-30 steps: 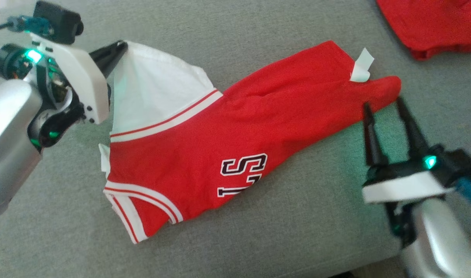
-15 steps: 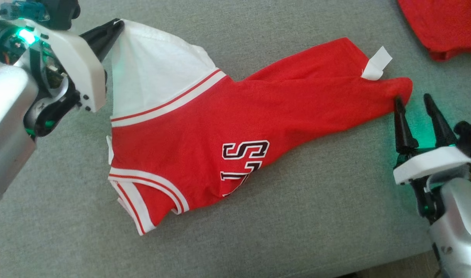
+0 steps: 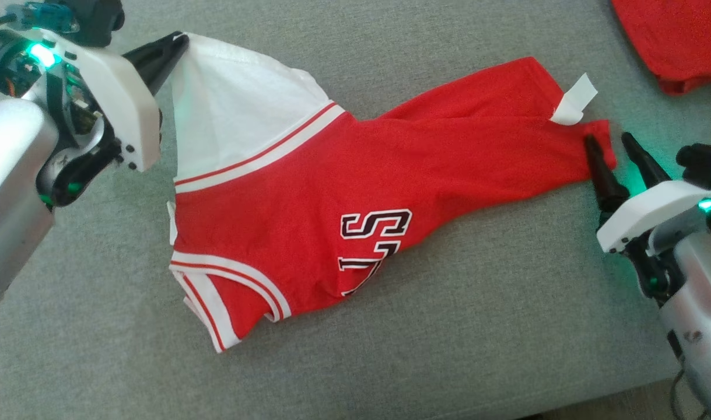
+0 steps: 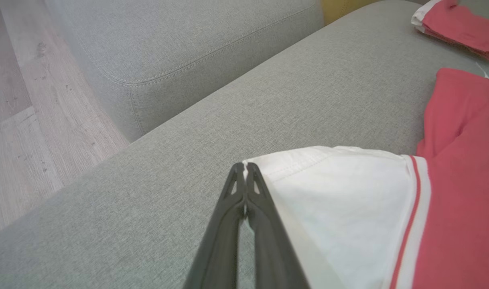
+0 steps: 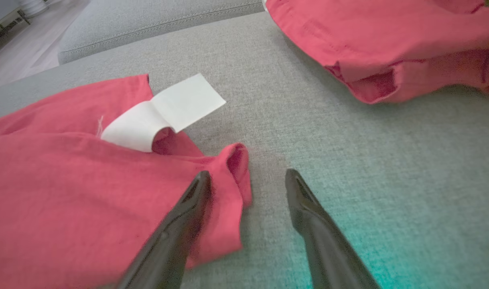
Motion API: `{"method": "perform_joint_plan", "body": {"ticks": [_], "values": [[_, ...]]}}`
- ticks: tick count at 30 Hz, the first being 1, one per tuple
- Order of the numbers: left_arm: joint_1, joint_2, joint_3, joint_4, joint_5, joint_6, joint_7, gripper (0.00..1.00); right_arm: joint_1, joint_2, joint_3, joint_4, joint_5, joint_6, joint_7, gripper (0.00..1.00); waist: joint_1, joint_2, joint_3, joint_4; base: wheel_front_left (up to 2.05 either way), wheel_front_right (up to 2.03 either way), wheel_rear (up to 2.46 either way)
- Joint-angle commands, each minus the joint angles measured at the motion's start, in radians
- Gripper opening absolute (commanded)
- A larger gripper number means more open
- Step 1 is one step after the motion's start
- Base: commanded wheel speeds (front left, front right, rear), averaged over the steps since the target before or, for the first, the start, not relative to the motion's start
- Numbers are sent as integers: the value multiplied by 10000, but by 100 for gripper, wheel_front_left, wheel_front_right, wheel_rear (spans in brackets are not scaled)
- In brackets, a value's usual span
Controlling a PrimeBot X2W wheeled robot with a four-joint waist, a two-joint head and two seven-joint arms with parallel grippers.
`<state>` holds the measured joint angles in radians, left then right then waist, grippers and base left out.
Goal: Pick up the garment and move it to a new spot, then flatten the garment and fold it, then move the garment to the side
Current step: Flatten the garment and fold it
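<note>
Grey sofa cushion (image 3: 448, 338) was the work surface. The red jersey (image 3: 332, 186) lay stretched across its middle, print side up, trimmed armhole nearest the camera. The right claw (image 3: 609, 140) sat at the jersey's right end, released and spread wide across the hem corner. In the right wrist view (image 5: 247, 174), one finger lay over red fabric and the other on bare cushion. A white label (image 3: 574, 99) curled up just beyond that corner, close to the fingers but not touching them. The left claw (image 3: 177, 41) was clenched on the tip of the jersey's white part, holding it lifted off the cushion; the left wrist view (image 4: 244, 166) showed the same. A second red garment (image 3: 676, 46) lay farther back on the right, well apart. Wood floor (image 4: 19, 120) lay past the cushion edge.

Versus a second ago: the right claw had closed in from short of the corner to straddling it. The left grip was unchanged.
</note>
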<state>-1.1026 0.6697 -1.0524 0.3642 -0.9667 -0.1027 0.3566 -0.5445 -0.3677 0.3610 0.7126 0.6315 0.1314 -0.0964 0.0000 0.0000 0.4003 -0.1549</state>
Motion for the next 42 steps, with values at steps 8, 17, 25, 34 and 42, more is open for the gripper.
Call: {"method": "perform_joint_plan", "body": {"ticks": [8,17,25,34,42], "values": [[-519,454,370,-230,-32,-59,1,0,-523,-558,1182,307,665,-7,-202,0,0,0,1,54,0,0,0],[-128,566,674,-339,28,-47,-1359,0,-1087,-1042,1351,607,130,-7,-1547,0,0,0,-680,-58,0,0,0],[304,905,923,-926,294,83,-2625,0,-1207,-1461,-33,-1267,-613,-7,-1649,0,0,0,-1497,-47,0,0,0],[475,1673,1424,-2052,852,539,-4067,0,-701,-1763,-1512,-3822,-1934,-7,-1634,0,0,0,-2958,264,0,0,0],[-105,2023,1988,-3103,203,547,-3631,0,-738,-2178,-2503,-5792,-2413,-7,-483,0,0,0,-3490,620,0,0,0]]}}
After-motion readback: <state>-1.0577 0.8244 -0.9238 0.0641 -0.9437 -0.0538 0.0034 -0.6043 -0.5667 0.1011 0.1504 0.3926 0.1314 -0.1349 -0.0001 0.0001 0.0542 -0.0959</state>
